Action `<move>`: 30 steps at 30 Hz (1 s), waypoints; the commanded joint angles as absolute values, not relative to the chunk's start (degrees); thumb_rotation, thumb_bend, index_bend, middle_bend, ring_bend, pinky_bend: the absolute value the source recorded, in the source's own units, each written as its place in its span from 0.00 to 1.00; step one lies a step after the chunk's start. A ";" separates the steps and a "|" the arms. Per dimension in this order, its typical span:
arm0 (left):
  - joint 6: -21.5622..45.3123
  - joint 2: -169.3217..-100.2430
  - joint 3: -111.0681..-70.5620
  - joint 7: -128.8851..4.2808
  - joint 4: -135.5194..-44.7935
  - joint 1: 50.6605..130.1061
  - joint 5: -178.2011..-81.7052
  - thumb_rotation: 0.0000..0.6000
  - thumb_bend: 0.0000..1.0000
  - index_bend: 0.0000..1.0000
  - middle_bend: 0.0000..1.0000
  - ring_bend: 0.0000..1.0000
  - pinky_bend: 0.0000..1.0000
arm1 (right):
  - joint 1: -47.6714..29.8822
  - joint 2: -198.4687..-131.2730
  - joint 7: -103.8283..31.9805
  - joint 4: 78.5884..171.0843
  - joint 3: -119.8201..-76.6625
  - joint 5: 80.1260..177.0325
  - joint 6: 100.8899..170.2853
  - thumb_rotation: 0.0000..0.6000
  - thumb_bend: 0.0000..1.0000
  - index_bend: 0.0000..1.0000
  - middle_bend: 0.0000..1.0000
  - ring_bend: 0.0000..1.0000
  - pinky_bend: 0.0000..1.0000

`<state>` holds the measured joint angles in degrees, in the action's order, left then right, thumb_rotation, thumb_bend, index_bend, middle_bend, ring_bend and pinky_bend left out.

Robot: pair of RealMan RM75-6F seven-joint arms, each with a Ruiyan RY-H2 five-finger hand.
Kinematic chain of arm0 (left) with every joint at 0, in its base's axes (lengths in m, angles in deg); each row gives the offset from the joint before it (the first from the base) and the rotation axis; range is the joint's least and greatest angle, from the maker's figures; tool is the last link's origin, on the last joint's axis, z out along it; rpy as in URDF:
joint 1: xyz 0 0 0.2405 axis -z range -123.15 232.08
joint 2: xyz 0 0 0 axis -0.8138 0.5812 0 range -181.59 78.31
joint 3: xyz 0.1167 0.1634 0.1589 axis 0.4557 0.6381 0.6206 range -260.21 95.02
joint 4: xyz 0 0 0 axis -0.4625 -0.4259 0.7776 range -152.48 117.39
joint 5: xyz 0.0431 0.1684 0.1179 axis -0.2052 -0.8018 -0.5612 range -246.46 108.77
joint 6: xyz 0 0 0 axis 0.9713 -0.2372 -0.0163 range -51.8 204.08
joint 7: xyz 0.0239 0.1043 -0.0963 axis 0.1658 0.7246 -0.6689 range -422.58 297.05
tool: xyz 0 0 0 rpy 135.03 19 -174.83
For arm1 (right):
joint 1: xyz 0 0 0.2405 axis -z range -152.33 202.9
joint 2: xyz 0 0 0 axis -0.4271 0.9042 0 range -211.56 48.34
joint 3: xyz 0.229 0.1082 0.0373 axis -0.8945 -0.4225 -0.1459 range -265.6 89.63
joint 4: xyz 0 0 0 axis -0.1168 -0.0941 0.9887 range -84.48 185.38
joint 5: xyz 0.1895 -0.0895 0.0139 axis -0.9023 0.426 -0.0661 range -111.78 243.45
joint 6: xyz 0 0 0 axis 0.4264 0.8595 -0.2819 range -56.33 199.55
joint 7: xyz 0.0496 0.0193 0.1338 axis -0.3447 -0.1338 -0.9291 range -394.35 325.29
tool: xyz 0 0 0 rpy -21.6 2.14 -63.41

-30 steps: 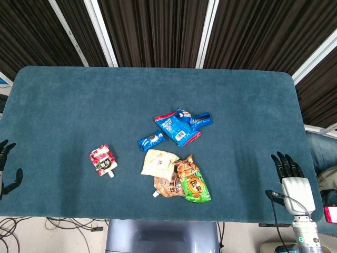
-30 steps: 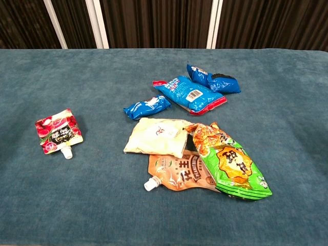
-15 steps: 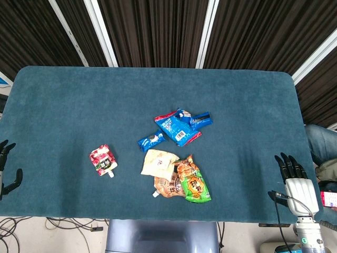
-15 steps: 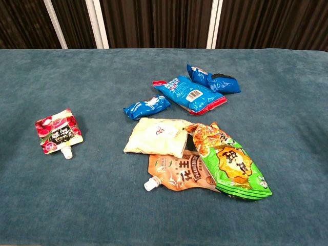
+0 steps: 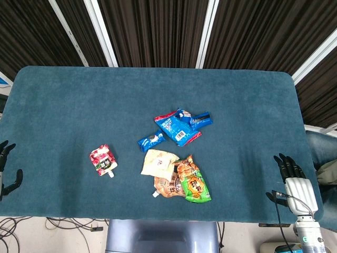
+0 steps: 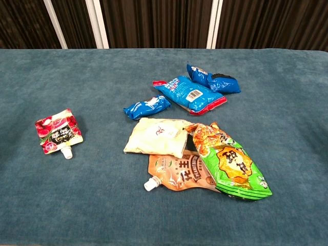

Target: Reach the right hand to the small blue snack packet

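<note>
None of the reach is done: your right hand (image 5: 296, 182), fingers spread and empty, sits at the counter edge, well apart from the small blue snack packet (image 5: 151, 140).

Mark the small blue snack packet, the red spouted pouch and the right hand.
small blue snack packet (image 5: 151, 140), head view, middle of the wrapper
red spouted pouch (image 6: 58, 132), chest view, printed front
right hand (image 5: 295, 182), head view, back of the hand

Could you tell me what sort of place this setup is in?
Probably a robot lab or test station: a table covered in teal cloth, assorted snack packets laid out, loose cables below, and a robot right hand at the edge.
</note>
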<state>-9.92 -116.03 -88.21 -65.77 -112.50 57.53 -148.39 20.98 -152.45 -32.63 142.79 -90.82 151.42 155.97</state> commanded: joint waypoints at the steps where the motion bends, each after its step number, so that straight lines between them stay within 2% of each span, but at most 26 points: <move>1: -10.03 -115.94 -88.16 -65.73 -112.57 57.42 -148.48 1.00 0.47 0.12 0.04 0.12 0.07 | 20.31 -151.34 -35.23 142.44 -91.44 150.71 154.66 1.00 0.11 0.07 0.07 0.04 0.17; 10: -9.73 -116.02 -87.88 -65.73 -112.44 57.55 -148.95 1.00 0.47 0.12 0.04 0.12 0.07 | 11.85 -146.69 -37.69 142.81 -97.02 147.38 144.29 1.00 0.11 0.07 0.07 0.04 0.17; 15: -9.68 -115.93 -88.02 -66.02 -112.47 57.53 -148.68 1.00 0.47 0.12 0.04 0.12 0.07 | 5.61 -147.27 -37.45 140.34 -100.57 142.34 135.91 1.00 0.11 0.07 0.07 0.04 0.17; 21: -9.19 -115.84 -88.11 -66.07 -112.62 57.69 -148.28 1.00 0.47 0.12 0.04 0.12 0.07 | -1.45 -151.18 -33.02 136.21 -102.70 136.38 127.26 1.00 0.11 0.07 0.07 0.04 0.17; 30: -8.53 -115.73 -88.30 -66.28 -112.64 57.85 -147.50 1.00 0.47 0.12 0.04 0.12 0.07 | -10.34 -160.53 -24.48 128.37 -105.32 127.28 121.42 1.00 0.11 0.07 0.09 0.05 0.17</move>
